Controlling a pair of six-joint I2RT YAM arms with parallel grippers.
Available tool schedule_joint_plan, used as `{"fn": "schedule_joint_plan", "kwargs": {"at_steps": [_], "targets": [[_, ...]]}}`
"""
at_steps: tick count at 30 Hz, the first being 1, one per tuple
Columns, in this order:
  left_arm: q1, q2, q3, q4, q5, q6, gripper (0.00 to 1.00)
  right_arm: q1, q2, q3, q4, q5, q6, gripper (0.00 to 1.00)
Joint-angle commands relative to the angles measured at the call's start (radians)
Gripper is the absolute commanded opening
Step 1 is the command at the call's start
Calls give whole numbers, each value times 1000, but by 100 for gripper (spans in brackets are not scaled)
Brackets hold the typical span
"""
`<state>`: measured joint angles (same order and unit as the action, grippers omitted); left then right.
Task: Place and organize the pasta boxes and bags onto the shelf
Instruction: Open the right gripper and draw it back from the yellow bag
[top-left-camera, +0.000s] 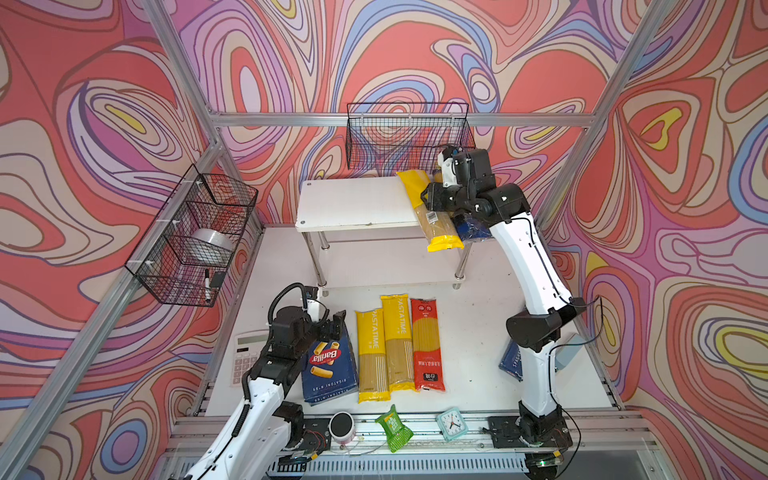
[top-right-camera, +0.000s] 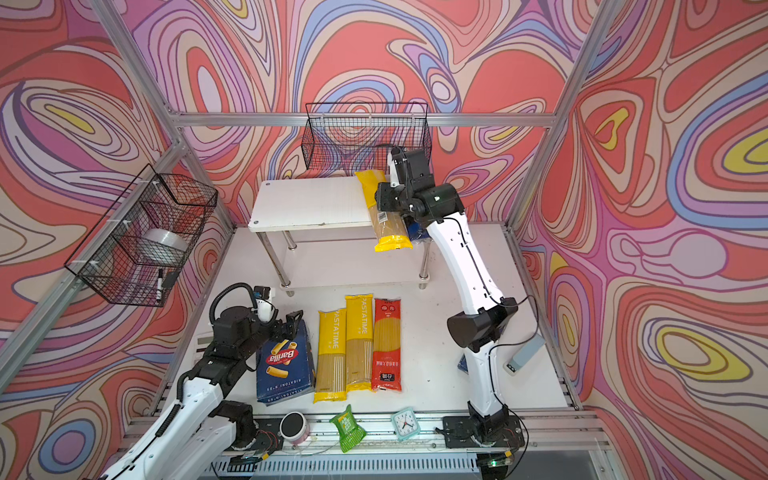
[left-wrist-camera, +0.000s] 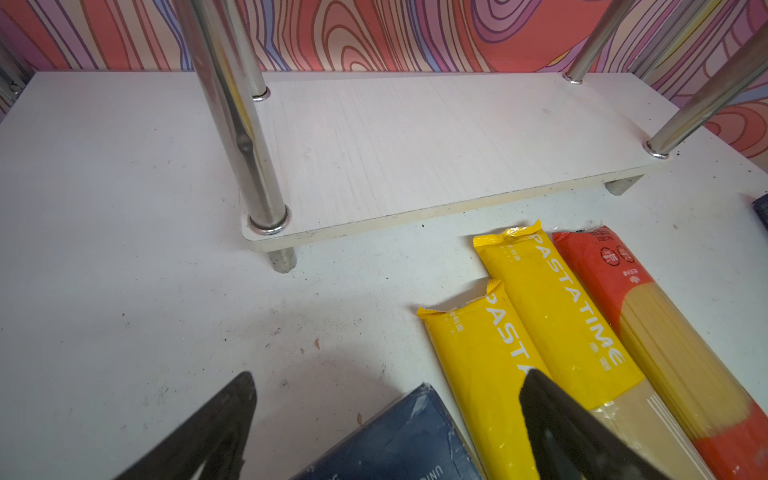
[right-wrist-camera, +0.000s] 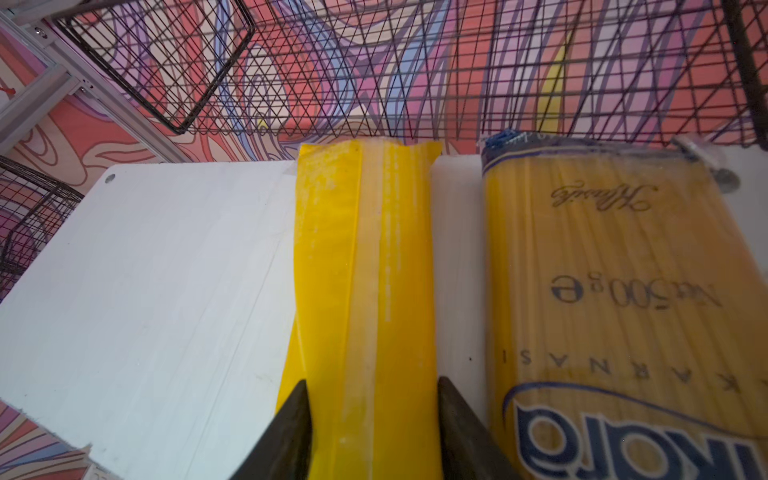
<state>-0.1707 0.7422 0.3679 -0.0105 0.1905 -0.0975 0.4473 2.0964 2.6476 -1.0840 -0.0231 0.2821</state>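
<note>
Atop the shelf (top-left-camera: 353, 203), yellow bag (top-left-camera: 436, 227) runs front-back; right claw (right-wrist-camera: 372, 382) seemingly astride.

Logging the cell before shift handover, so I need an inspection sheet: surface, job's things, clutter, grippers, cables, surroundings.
surface: white table, scuffed.
job's things: shelf top holds yellow bag, overhanging the front, beside gold-blue bag; rigatoni box, two loose yellow bags, red bag, spaghetti box on table.
clutter: speaker, green packet, clock, calculator, grey device.
grippers: left gripper open above rigatoni box; right gripper open astride the shelf's yellow bag.
cables: black hose on left arm; black cable looped by right arm.
surroundings: patterned walls; back basket; side basket holding tape roll, marker.
</note>
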Motion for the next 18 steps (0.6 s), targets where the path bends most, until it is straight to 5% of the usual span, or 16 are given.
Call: {"fn": "schedule_joint_plan", "kwargs": {"at_steps": [1, 18], "targets": [[-4, -2, -3, 10, 4, 13, 100, -4, -47, -15, 51, -2, 0, 50], [-4, -12, -7, 10, 0, 12, 100, -3, -431, -366, 220, -149, -101, 52]]}}
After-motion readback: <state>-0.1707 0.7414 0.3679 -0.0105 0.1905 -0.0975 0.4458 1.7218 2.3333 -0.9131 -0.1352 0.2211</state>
